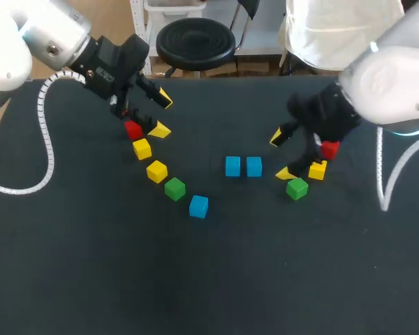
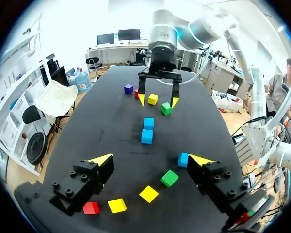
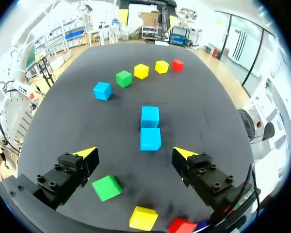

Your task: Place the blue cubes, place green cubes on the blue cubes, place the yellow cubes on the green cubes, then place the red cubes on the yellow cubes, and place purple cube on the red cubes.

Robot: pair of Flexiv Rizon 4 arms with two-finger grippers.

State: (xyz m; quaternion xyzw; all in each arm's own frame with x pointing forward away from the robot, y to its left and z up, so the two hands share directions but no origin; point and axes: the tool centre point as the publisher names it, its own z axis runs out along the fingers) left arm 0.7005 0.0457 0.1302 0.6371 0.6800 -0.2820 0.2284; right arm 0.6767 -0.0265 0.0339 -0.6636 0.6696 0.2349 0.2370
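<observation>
Starting far left of the blue pair (image 1: 233, 166): seeing the left gripper (image 1: 161, 114) hanging with fingers spread wide, clutching nothing, over the far end of a curved row of cubes. Counting along that row toward the pair: left red cube (image 1: 133, 129) sitting just beside one finger rather than between the two, then two yellow cubes (image 1: 142, 148), left green cube (image 1: 174, 188), and lone blue cube (image 1: 198, 206) ending up closest to the pair, left of it and a bit toward the robot.

Betting on that lone blue cube as the next thing needing shifting over to the pair. Calling reach roughly even, but leaning left arm, going by the cube lying on the pair's left side and ahead of the left gripper, off toward one finger. Not fussing over a long axis on a cube; noting the pair itself slightly apart, running left to right.

Moving right of the pair: seeing the right gripper (image 1: 281, 155) also splayed open and carrying nothing, hovering just right of it, with right green cube (image 1: 297, 188), right yellow cube (image 1: 317, 169) and right red cube (image 1: 329, 148) sitting just beyond.

Struggling with the purple cube (image 2: 129, 89): hiding under the right arm in the head view, showing small and far off in the left wrist view, barely peeking out as a sliver in the right wrist view
</observation>
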